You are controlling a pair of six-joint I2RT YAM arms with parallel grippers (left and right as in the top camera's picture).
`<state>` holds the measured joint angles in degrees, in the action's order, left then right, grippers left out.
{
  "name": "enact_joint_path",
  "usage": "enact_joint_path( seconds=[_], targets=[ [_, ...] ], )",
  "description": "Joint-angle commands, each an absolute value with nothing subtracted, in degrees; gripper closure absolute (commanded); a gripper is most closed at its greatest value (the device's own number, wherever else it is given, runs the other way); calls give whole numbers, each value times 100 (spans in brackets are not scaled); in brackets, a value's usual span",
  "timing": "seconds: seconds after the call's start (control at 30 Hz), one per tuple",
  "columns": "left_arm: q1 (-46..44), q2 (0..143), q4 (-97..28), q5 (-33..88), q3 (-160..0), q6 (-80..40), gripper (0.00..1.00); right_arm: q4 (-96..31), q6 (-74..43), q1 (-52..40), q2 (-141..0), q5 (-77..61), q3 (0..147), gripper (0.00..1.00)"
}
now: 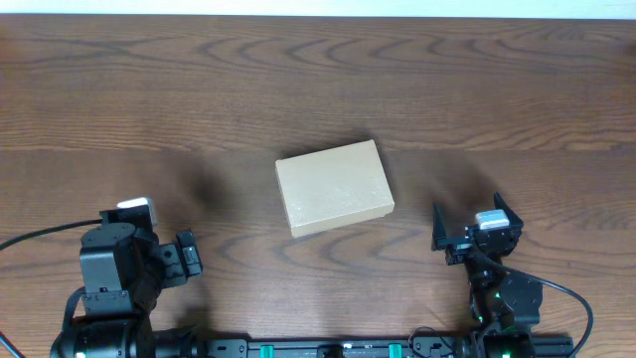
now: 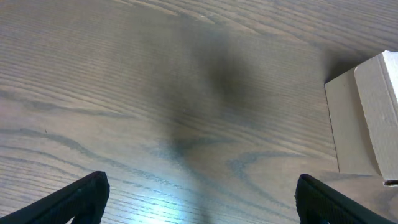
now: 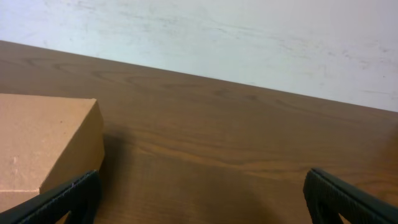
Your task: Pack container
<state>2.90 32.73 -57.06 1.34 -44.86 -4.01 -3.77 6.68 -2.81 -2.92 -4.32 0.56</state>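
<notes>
Dark wood-grain tabletop (image 1: 298,80) carries everything. Nearest, the left end effector (image 2: 200,180) and right end effector (image 3: 202,177) both gape wide, holding nothing. Between and beyond them, the small rectangular tan cardboard box (image 1: 334,187) lies closed, mid-tabletop. Farthest stands a pale wall (image 3: 249,37).

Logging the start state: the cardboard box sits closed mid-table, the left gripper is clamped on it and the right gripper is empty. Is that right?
Not quite. The left gripper is not clamped on the box: the left wrist view shows it open over bare table, the box off to the side. The rest holds: box closed mid-table, right gripper empty.
</notes>
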Motion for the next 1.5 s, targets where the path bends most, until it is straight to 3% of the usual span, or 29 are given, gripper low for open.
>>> enact_joint_path(
  seconds=[0.0, 0.53, 0.87, 1.03, 1.47],
  targets=[
    [298, 3249, -5725, 152, -4477, -298, 5, -386, 585, -270, -252, -493, 32, 1],
    [294, 3249, -5505, 322, -4362, -325, 5, -386, 585, -270, -252, -493, 32, 1],
    [148, 3006, -1916, 711, -2567, -316, 5, -386, 585, -270, -252, -493, 32, 1],
    [99, 2541, -711, 703, -1737, 51, 5, -386, 585, -270, -252, -493, 32, 1],
    [97, 1007, -1013, 558, -1422, 1072, 5, -386, 585, -270, -252, -493, 32, 1]
  ],
)
